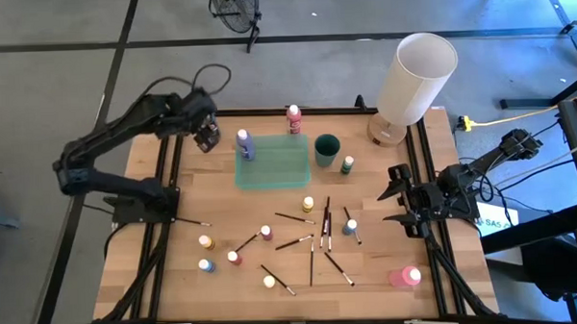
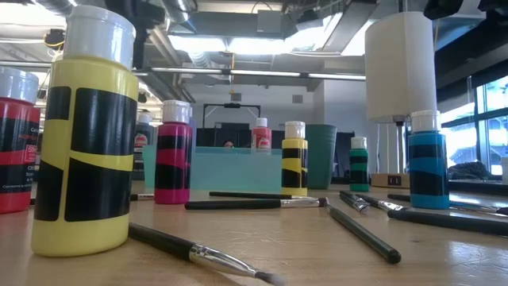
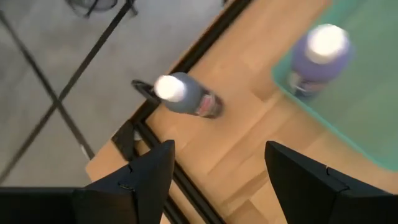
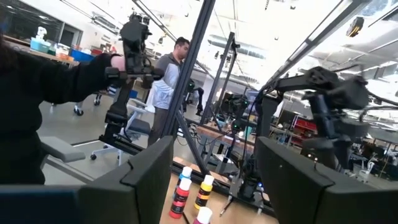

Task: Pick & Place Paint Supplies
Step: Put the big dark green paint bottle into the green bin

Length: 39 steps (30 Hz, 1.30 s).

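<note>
High view says it's barely started: only the purple bottle (image 1: pixel 245 143) stands in the teal tray (image 1: pixel 279 172), bottles and brushes (image 1: pixel 311 253) litter the near table, and the left gripper (image 1: pixel 207 136) and right gripper (image 1: pixel 400 200) are open, empty.

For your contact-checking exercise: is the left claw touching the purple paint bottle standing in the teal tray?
Apart. The high view shows the left claw open beside the teal tray, with bare wood between it and the purple paint bottle.
</note>
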### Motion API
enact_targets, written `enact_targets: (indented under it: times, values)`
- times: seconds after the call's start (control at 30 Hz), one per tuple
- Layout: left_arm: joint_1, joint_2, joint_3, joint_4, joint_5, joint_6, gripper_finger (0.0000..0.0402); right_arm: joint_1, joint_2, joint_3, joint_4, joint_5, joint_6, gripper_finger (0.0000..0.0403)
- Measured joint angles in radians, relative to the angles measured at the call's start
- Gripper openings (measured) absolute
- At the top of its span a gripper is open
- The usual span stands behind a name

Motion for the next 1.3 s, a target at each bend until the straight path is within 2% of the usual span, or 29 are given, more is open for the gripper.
enact_targets:
  times: [0.13, 0.33, 0.5, 1.07, 1.2, 1.3]
  values:
    - [0.115, 0.055, 0.046, 0.001, 0.019, 0.0, 0.0246, 0.0, 0.0, 0.0, 0.0, 0.0, 0.002, 0.0232]
    - [0.294, 0.13, 0.07, 0.047, 0.246, -0.01, 0.0246, 0.0, 0.0, 0.0, -0.001, 0.0, 0.024, 0.0232]
    - [0.382, 0.203, 0.07, 0.079, 0.257, -0.032, 0.0246, 0.0, 0.0, 0.0, -0.001, 0.0, 0.024, 0.0232]
    - [0.457, 0.336, 0.07, 0.107, 0.265, -0.059, 0.0246, 0.0, 0.0, 0.0, -0.002, -0.001, 0.024, 0.0232]
    - [0.457, 0.354, 0.07, 0.108, 0.309, -0.062, 0.0246, 0.0, 0.0, 0.0, -0.002, -0.001, 0.024, 0.0232]
    - [0.456, 0.363, 0.07, 0.11, 0.304, -0.067, 0.0246, 0.0, 0.0, 0.0, -0.006, -0.001, 0.024, 0.0232]
